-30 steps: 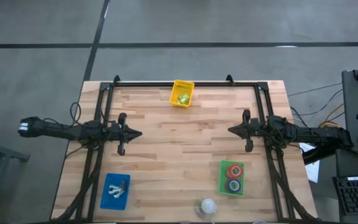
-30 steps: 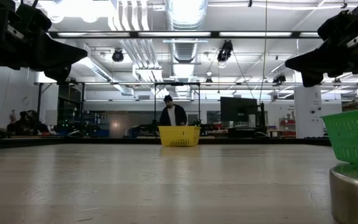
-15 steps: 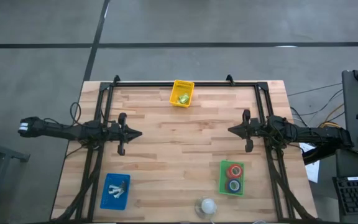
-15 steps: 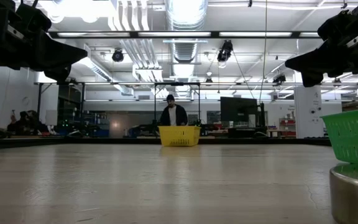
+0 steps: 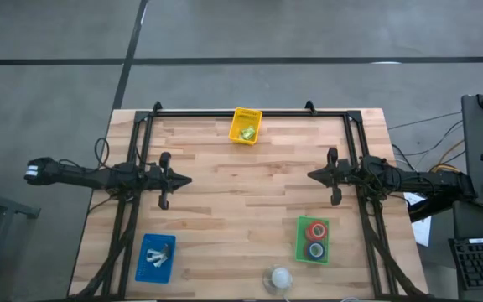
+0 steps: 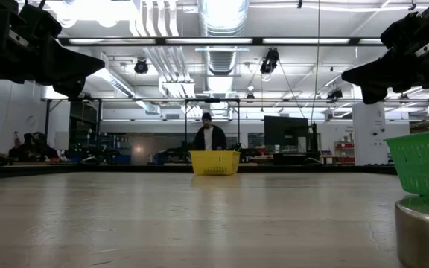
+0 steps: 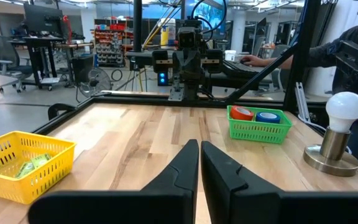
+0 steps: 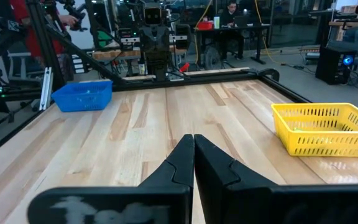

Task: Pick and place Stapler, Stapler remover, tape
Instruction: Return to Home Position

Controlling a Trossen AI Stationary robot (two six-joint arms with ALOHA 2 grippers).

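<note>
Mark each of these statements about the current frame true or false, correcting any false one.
1. The green bin holds a red tape roll and a blue tape roll. True.
2. The yellow bin stands right beside the blue bin. False: they stand at opposite edges of the table.
3. The left gripper and the right gripper are both shut, holding nothing. True.
4. The blue bin is bare inside. False: silvery items lie in it.
5. The white bulb-like object lies inside the green bin. False: it stands on the table outside it.
</note>
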